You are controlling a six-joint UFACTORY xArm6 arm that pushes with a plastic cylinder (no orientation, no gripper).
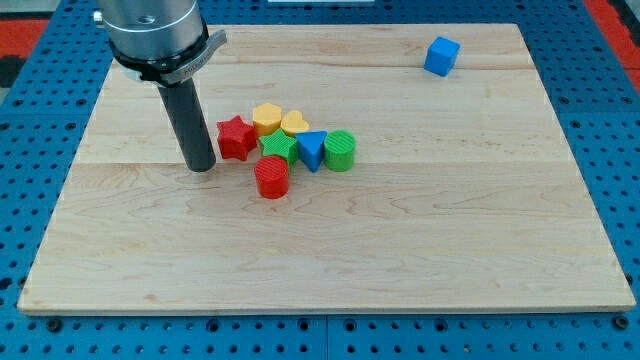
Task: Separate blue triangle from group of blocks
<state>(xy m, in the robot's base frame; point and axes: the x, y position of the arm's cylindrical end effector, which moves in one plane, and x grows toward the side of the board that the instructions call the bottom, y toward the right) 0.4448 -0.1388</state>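
From where the camera looks down, a pale wooden board (330,250) lies on a blue pegboard bench (30,120). The arm (155,35) comes in at the far left and ends in a dark rod; there is no hand on it to open or close, and it holds nothing. My tip (201,166) rests on the board just left of the cluster, close beside the red star (236,137), though I cannot quite tell whether the two touch.

The group sits a little left of the board's middle. Behind the red star, on the far side, are a yellow block (266,118), roughly hexagonal, and a yellow heart (294,123) right beside it. A green star (279,148) lies in the middle, pressed against its neighbours. The blue triangle (312,150) is wedged on the right side of the group, between the green star on its left and a green cylinder (340,150) on its right, apparently touching both. A red cylinder (271,177) stands at the near edge of the cluster.

Well apart, near the far right corner, sits a lone blue cube (441,55).
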